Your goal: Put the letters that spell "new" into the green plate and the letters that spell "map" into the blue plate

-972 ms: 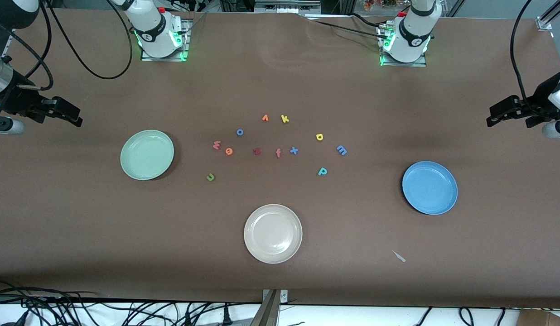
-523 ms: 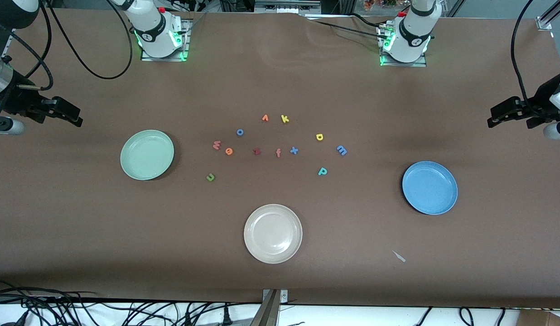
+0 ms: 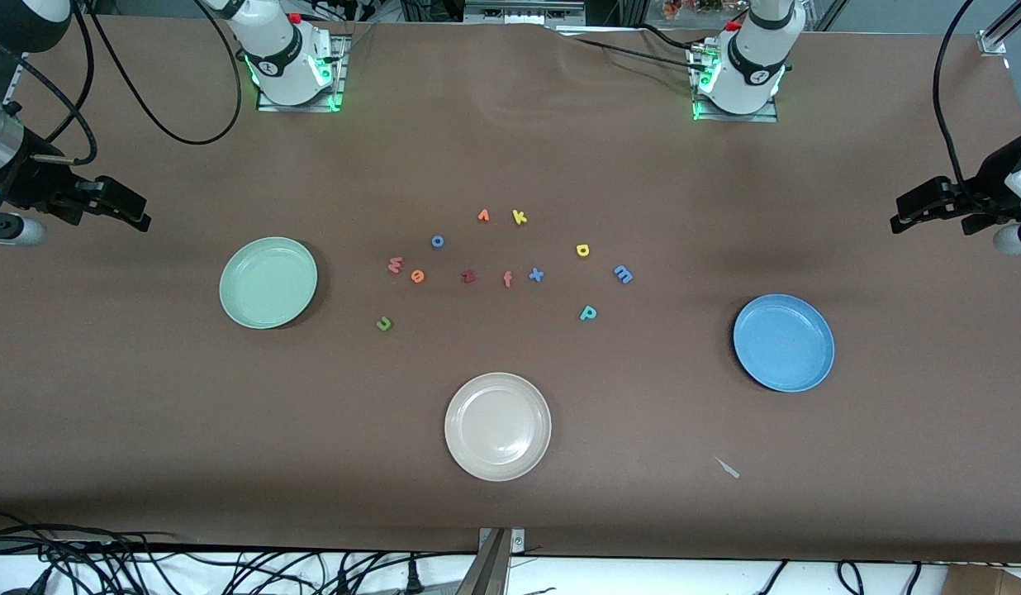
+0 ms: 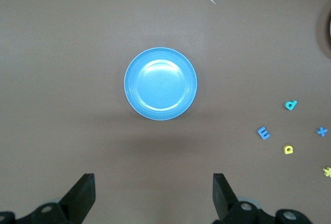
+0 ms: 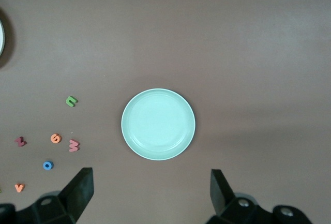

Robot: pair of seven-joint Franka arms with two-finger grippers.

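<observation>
Green plate (image 3: pixel 268 283): round, pale mint, shallow, empty, toward right arm's end of desk. Blue plate (image 3: pixel 783 342): round, medium blue, empty, toward left arm's end. Green n (image 3: pixel 384 324), orange e (image 3: pixel 417 277), salmon-pink w (image 3: pixel 395 265): flat on desk, clustered near green plate. Blue m (image 3: pixel 623 274), yellow a (image 3: pixel 583 250), teal p (image 3: pixel 588 313): flat on desk, nearer blue plate.

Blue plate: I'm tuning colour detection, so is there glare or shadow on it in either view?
Left wrist view: the round medium-blue shallow plate shows a pale sheen across its centre. Front view: the plate looks evenly lit, with a thin dark shadow along its rim.
</observation>
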